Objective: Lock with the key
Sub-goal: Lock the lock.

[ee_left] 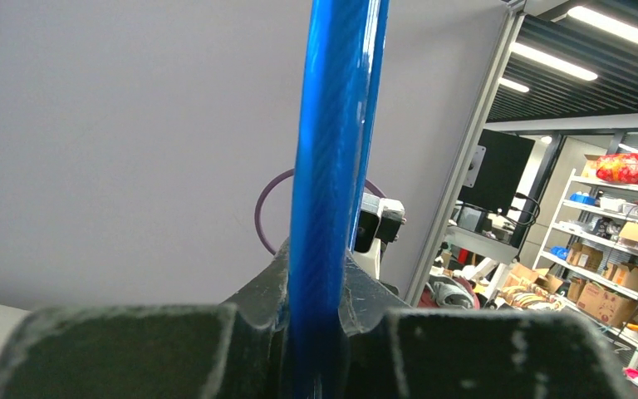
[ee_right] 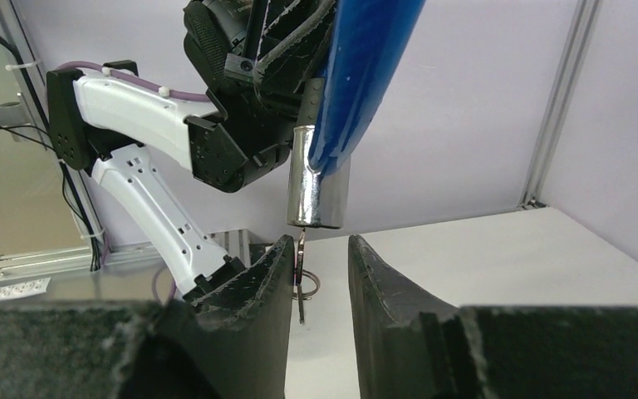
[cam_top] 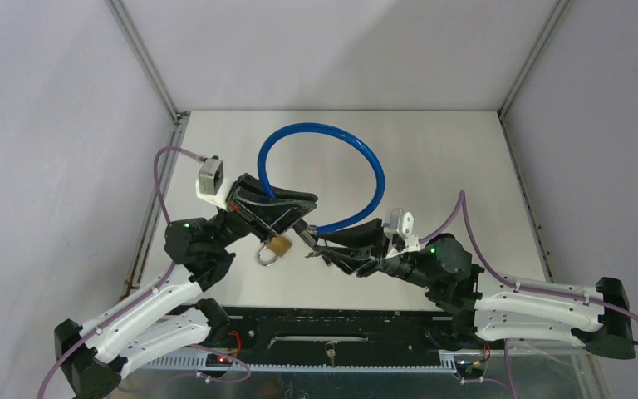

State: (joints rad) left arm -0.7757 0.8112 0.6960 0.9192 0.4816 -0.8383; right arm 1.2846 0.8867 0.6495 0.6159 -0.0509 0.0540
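Aloft over the bench (cam_top: 449, 166), left fingers (ee_left: 253, 312) pinch the blue cable lock (ee_left: 328, 125); right fingers (ee_right: 382, 283) stand spread about the key (ee_right: 301, 283) hanging from its chrome cylinder (ee_right: 317, 183). We judge an off-centre closure could dislodge the key.

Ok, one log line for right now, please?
left gripper shut on blue cable | right gripper open, jaws either side of key | key hangs from lock cylinder | key not gripped

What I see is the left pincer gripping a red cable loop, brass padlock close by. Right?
No: the plastic-coated cable loop is blue, not red; the top external view shows it. The left pincer does grip it, brass padlock close by.
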